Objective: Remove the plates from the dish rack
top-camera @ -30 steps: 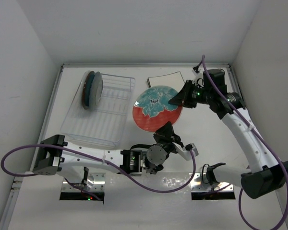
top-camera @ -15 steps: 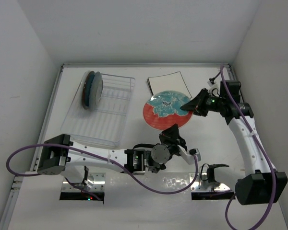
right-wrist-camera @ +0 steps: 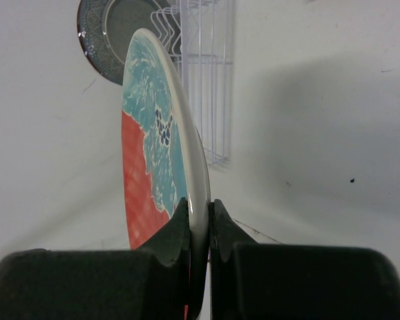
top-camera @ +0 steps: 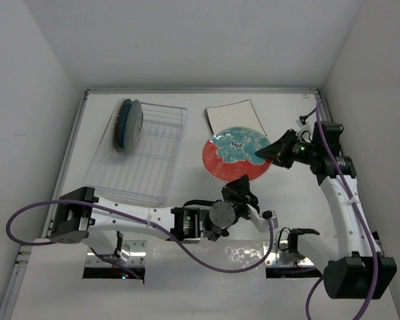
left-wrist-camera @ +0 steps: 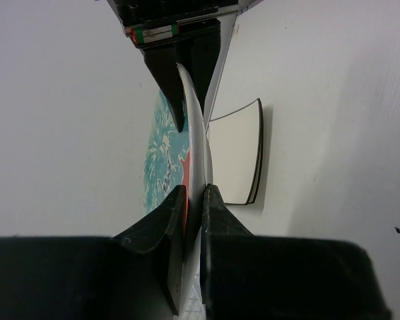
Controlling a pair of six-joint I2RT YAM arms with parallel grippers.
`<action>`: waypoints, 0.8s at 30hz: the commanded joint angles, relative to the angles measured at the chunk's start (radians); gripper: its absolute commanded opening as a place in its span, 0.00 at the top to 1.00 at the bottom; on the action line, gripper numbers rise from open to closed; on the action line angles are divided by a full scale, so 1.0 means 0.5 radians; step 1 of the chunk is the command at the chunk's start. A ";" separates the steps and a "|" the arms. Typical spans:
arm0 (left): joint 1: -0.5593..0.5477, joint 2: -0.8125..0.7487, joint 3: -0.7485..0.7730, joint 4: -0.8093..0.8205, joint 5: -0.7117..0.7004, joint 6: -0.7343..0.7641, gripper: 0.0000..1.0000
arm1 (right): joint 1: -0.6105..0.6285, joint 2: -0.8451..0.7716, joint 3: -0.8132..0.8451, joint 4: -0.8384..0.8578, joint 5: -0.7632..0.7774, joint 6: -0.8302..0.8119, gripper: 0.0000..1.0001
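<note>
A round red plate with teal flowers [top-camera: 235, 153] is held above the table between both grippers. My left gripper [top-camera: 243, 182] is shut on its near rim and my right gripper [top-camera: 260, 153] is shut on its right rim. In the left wrist view the plate [left-wrist-camera: 192, 143] shows edge-on between my left gripper's [left-wrist-camera: 195, 195] fingers. The right wrist view shows the plate [right-wrist-camera: 153, 153] clamped in my right gripper [right-wrist-camera: 199, 207]. The clear dish rack [top-camera: 153, 160] lies at the left, with a blue-patterned plate [top-camera: 128, 125] upright at its far left end.
Cream-white square plates with dark edges [top-camera: 231, 115] lie stacked flat on the table just behind the held plate, also in the left wrist view [left-wrist-camera: 237, 157]. The rack's wire dividers [right-wrist-camera: 203, 80] and the blue-patterned plate [right-wrist-camera: 110, 30] show beyond the held plate. Walls enclose the table.
The red plate has moved right and a little toward the near edge, away from the rack, carried by both grippers. The right arm has drawn back to the right.
</note>
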 commanded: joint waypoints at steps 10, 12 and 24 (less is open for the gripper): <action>-0.062 -0.287 0.091 0.286 -0.497 0.081 1.00 | -0.230 0.059 0.037 0.808 0.677 0.126 1.00; -0.062 -0.296 0.091 0.286 -0.497 0.081 1.00 | -0.230 0.074 0.043 0.857 0.631 0.092 1.00; -0.062 -0.164 0.091 0.286 -0.497 0.081 1.00 | -0.283 0.313 0.196 0.793 0.786 0.261 1.00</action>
